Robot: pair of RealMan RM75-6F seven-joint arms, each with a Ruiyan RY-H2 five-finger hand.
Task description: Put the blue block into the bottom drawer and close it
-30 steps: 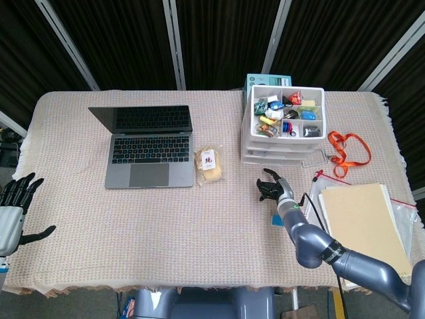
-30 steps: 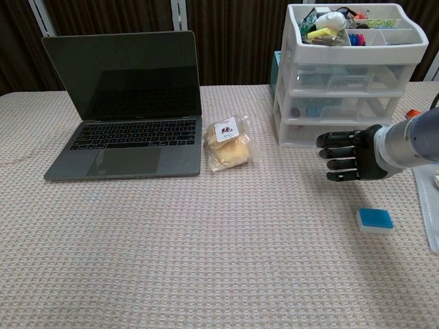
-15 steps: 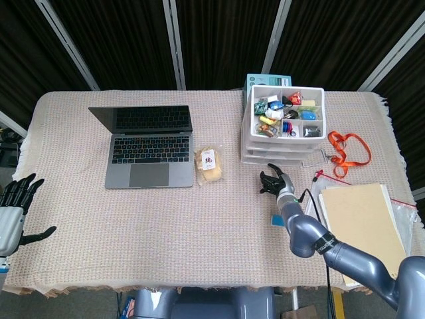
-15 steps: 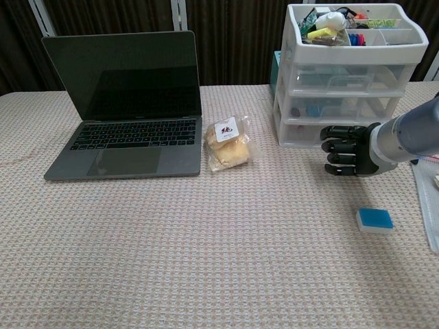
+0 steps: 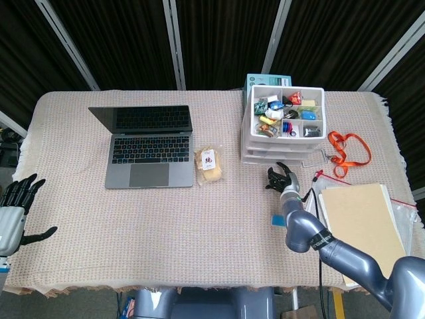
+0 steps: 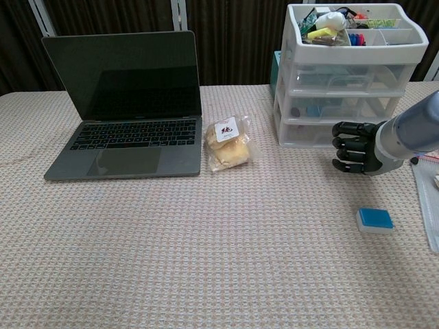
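Right robot hand [image 6: 358, 146] hovering just in front of the bottom drawer [image 6: 310, 134] of the white drawer unit [image 6: 350, 75], fingers [image 6: 345, 145] curling partway toward the drawer front, gripping nothing. Cannot tell from either view whether the fingertips are touching the drawer. All drawers sitting closed.

Blue block [image 6: 375, 220] lying flat on the counter [image 6: 206, 247], nearer the robot than the right robot hand and slightly to its right, apart from it. In the head view, only a sliver of the block [image 5: 276, 220] showing beside the forearm.

Left robot hand [image 5: 14, 207] hanging at the counter's near left edge, well apart from everything, fingers spread wide and holding nothing.

Bagged bread [image 6: 228, 144] lying to the left of the right robot hand, just beside the open laptop [image 6: 123, 110]. Orange lanyard [image 5: 348, 149] lying to the right of the right robot hand, beyond it. Tan folder [image 5: 363, 219] on a clear zip bag [image 5: 405, 216] sitting right of the right forearm. Teal box [image 5: 255, 83] standing behind the drawer unit.
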